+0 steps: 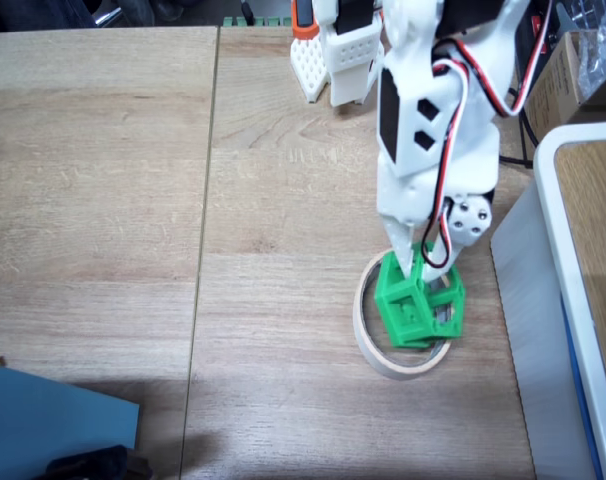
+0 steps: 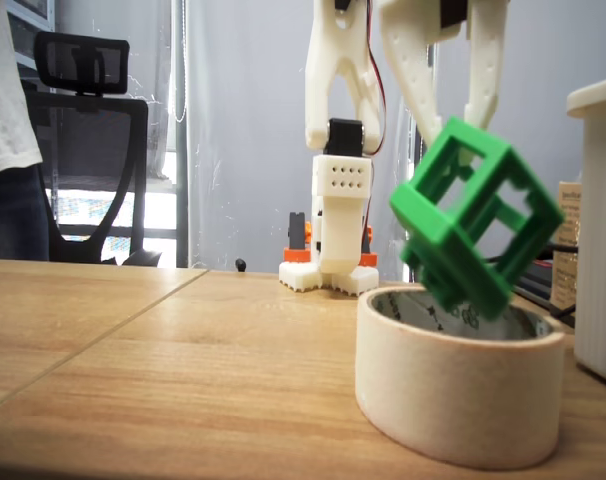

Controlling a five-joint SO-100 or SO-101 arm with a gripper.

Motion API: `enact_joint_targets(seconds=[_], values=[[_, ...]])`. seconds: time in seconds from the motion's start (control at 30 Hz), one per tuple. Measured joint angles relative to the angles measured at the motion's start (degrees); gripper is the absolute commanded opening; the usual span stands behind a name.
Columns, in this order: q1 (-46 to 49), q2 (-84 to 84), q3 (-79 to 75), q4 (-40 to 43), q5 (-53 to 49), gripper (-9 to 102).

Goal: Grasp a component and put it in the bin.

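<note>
The green component (image 1: pixel 411 305) is a hollow cube-shaped block held tilted over the bin (image 1: pixel 367 335), a low cream tape ring on the wooden table. My white gripper (image 1: pixel 421 262) comes down from above and is shut on the block's upper edge. From the low fixed view, the component (image 2: pixel 473 215) hangs at a slant with its lower corner dipping just inside the bin (image 2: pixel 453 385), behind the rim. The gripper (image 2: pixel 451 125) has one finger on each side of the block's top corner.
A large white-rimmed container (image 1: pixel 558 250) (image 2: pixel 598 230) stands close on the right of the ring. The arm's base (image 1: pixel 333 60) (image 2: pixel 338 230) is behind it. A blue object (image 1: pixel 43 420) lies at the front left. A chair (image 2: pixel 88 130) and a person's clothing (image 2: pixel 3 100) are beyond the table.
</note>
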Motion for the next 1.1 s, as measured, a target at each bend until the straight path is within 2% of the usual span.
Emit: enact_joint_targets(seconds=[0.47, 0.87, 1.1], values=[[0.18, -3.34, 0.00, 0.00, 0.00, 0], [0.26, -3.34, -0.09, 0.00, 0.00, 13], [0.26, -3.34, -0.18, 0.00, 0.00, 13]])
